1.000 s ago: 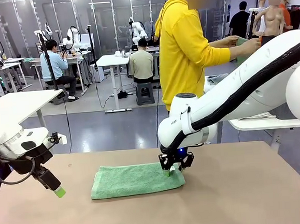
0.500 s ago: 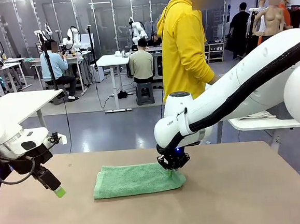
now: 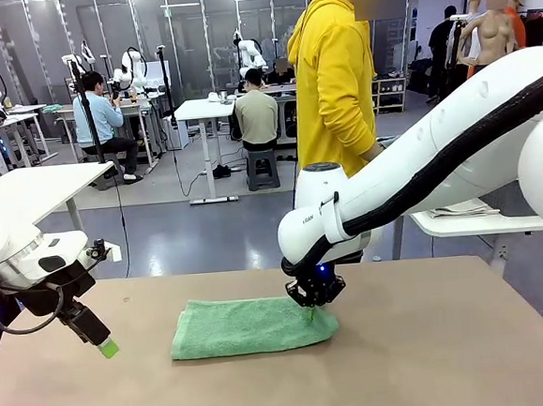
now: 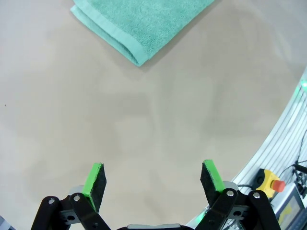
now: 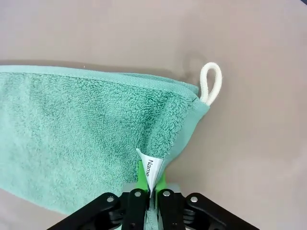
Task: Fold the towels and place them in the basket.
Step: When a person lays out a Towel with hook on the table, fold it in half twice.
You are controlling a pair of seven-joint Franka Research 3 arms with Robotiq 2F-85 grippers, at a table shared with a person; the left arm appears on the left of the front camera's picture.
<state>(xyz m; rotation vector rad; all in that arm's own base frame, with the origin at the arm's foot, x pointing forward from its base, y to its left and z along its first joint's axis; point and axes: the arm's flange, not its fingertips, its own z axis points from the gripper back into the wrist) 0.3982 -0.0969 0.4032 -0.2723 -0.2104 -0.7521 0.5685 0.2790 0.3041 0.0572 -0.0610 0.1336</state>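
A mint green towel (image 3: pixel 248 325) lies folded in a long strip on the brown table. My right gripper (image 3: pixel 312 309) is shut on its right end. In the right wrist view the green towel (image 5: pixel 81 129) spreads to the left, its white loop (image 5: pixel 211 82) sticks out at the corner, and the white name tag (image 5: pixel 152 172) is pinched with the edge between the right gripper (image 5: pixel 148 191) pads. My left gripper (image 3: pixel 106 347) hangs open over the table at the left, apart from the towel. The left gripper (image 4: pixel 153 179) looks down on bare table, with a towel corner (image 4: pixel 134 28) farther off. The basket is out of view.
A person in a yellow hoodie (image 3: pixel 333 85) stands at the table's far side. A silver rail with a yellow box and red button (image 4: pixel 271 182) runs along the table edge in the left wrist view. A white side table (image 3: pixel 470 220) stands behind on the right.
My right gripper has pinched tighter. The person has turned and lowered the arms. The left arm has not moved.
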